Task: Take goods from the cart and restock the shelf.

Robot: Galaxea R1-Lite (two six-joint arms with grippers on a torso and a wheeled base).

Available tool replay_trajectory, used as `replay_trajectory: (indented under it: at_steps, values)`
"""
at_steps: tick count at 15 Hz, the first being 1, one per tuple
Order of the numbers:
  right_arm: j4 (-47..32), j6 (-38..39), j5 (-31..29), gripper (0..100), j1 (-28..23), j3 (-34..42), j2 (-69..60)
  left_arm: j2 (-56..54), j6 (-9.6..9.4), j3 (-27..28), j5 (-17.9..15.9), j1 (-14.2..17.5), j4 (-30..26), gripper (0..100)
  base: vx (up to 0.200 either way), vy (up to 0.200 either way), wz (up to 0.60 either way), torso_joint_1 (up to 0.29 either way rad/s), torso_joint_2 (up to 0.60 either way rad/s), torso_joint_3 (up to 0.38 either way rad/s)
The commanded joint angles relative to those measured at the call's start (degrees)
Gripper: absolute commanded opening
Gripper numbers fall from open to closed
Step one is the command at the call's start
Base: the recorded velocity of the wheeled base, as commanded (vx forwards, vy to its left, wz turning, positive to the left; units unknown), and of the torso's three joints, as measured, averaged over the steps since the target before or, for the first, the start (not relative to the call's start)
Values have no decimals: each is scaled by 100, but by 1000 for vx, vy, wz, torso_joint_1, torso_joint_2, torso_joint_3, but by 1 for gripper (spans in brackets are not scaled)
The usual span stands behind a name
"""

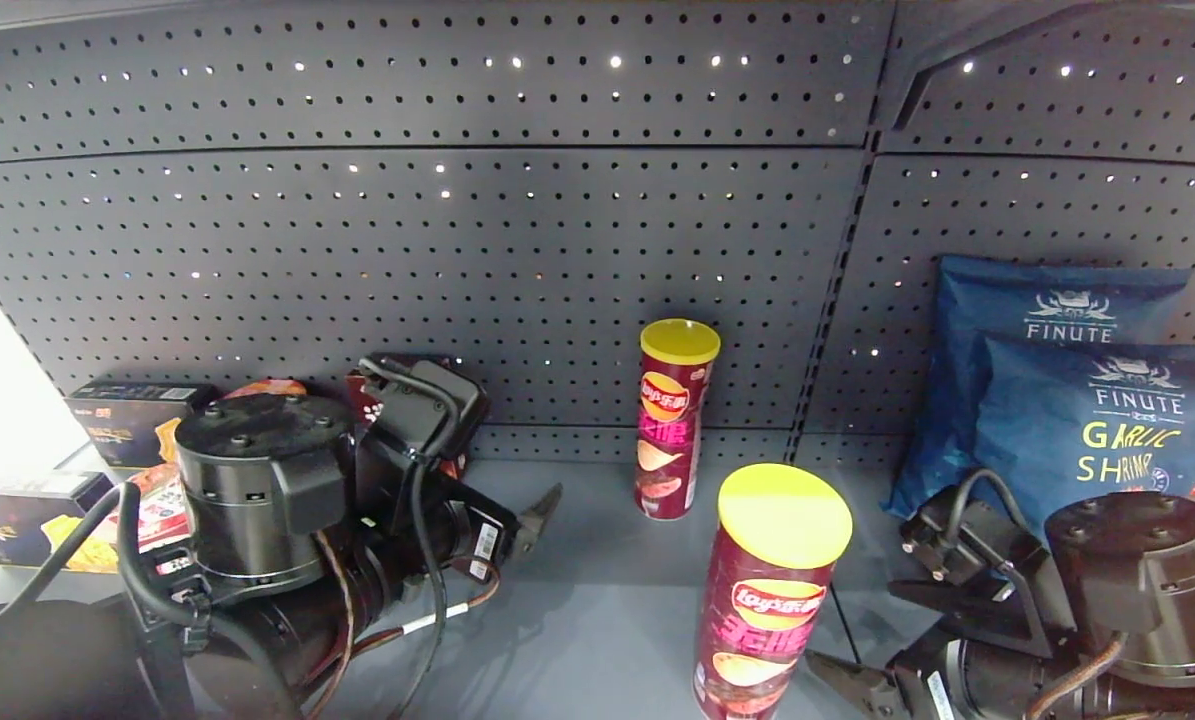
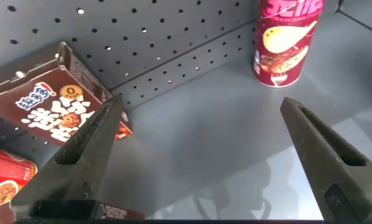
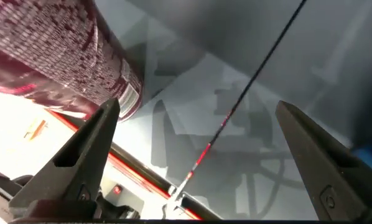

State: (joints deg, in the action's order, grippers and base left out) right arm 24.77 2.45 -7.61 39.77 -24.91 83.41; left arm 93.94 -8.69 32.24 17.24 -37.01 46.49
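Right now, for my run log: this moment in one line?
left tool open, empty | right tool open beside front chip can | rear chip can on shelf

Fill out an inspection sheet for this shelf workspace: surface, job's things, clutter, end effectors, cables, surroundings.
Surface: grey shelf board, bare between the goods.
Job's things: far chip can upright near the back; near chip can upright at the front; blue snack bags leaning at the right; boxes at the left.
Clutter: nothing seen.
End effectors: left end effector open, empty, over bare shelf; right end effector open, empty, near chip can beside it, not gripped.
Cables: black cables looped along the left wrist, clear of the goods.
Surroundings: dark perforated back panel.
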Motion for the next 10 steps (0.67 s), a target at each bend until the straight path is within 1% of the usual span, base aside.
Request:
replay_trajectory:
  at_steps: [1, 10]
  values:
    - [10, 1, -4, 100, 84, -50, 97, 28, -1, 1, -1, 10, 0, 100, 0, 0, 0, 0, 0, 0]
    - [10, 1, -13, 100, 312, -375, 448, 28, -1, 1, -1, 10, 9, 100, 0, 0, 0, 0, 0, 0]
